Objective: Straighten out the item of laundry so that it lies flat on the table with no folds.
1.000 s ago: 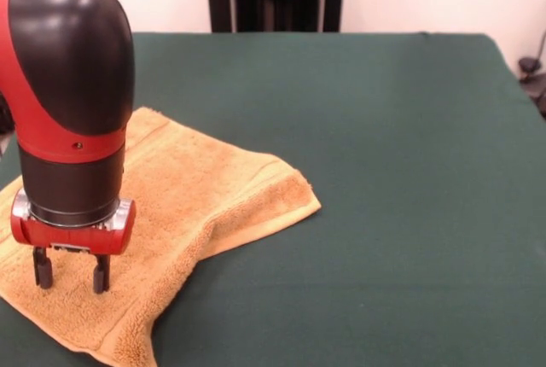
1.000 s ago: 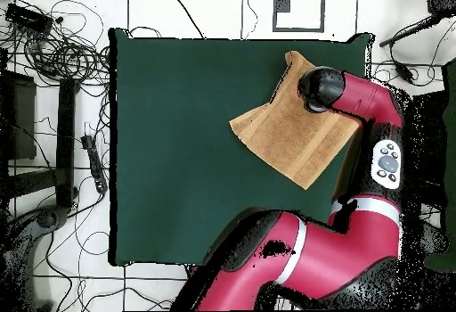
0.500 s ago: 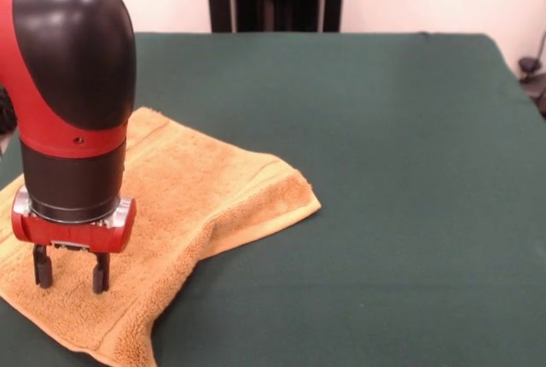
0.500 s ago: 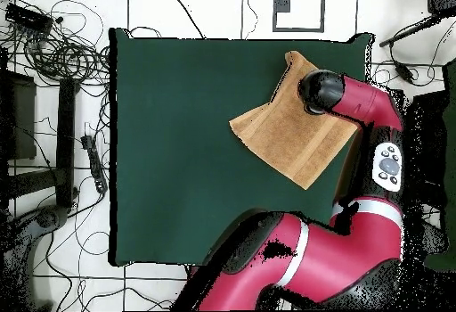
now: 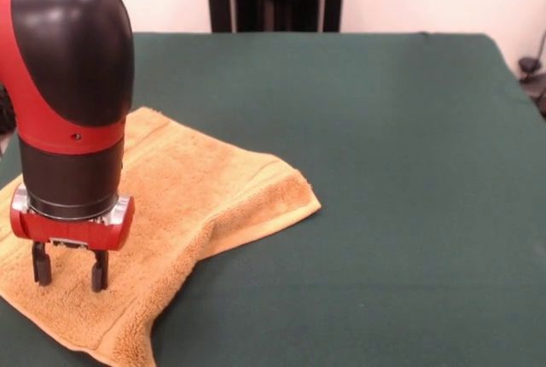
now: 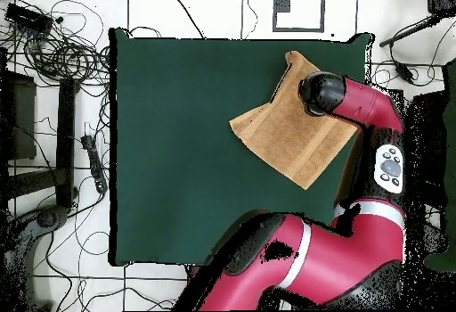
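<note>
1. One small golden-orange terry-cloth towel (image 5: 188,205) lies on the large table covered in dark green felt-like cloth (image 5: 401,171), at the table's near left part in the front view and toward one corner in the overhead view, with one end reaching in to about the middle.
2. The towel is not flat. Its right end in the front view looks doubled over on itself, with a thick raised edge, and its outline is lopsided rather than square.
3. The red and black arm's gripper (image 5: 66,277) hangs straight down over the towel's near left part. Its two dark fingers (image 5: 40,266) stand apart with nothing between them, tips just above or barely at the terry surface; contact cannot be settled from these views.
4. That posture probably suits a pinch from above. With the fingers spread and vertical, a short descent and a squeeze would gather the cloth so that it can be drawn outward to undo the fold.
5. The front view gives the fingers, their gap, and the height of the folded edge.
6. The overhead view hides the fingers beneath the arm's black wrist cap (image 6: 321,92), but it shows the towel's full outline (image 6: 285,139), with a narrow strip reaching toward the table's edge, and how close the cloth lies to that edge.
</note>
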